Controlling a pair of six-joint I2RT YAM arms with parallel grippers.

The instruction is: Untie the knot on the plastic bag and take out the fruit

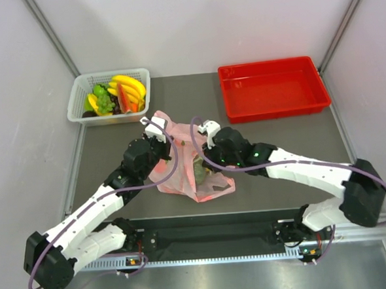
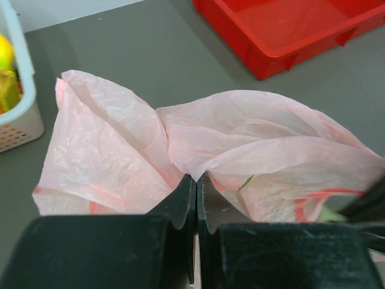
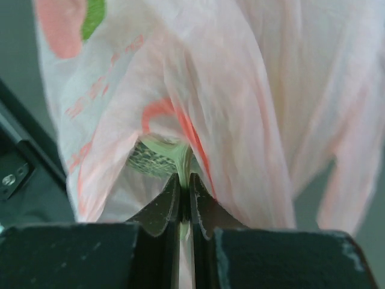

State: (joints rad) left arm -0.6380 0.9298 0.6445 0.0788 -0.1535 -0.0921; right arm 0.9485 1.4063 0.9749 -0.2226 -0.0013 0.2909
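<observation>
plastic bag [image 1: 179,178]: mid-table, between both arms | left gripper [image 2: 196,180]: clenched on bag film | right gripper [image 3: 184,180]: clenched on film over the fruit [image 3: 153,159] | advice: draw both grips apart slowly and evenly to avoid tearing

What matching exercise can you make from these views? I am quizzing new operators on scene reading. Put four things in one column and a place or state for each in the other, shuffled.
Things:
1. red tray
2. white basket
3. pink bag
4. left end effector

Places or states:
A. far left of the table, holding bananas
B. shut on a fold of plastic
C. far right of the table
D. crumpled in the middle of the table

Pairs: 1-C, 2-A, 3-D, 4-B.
</observation>
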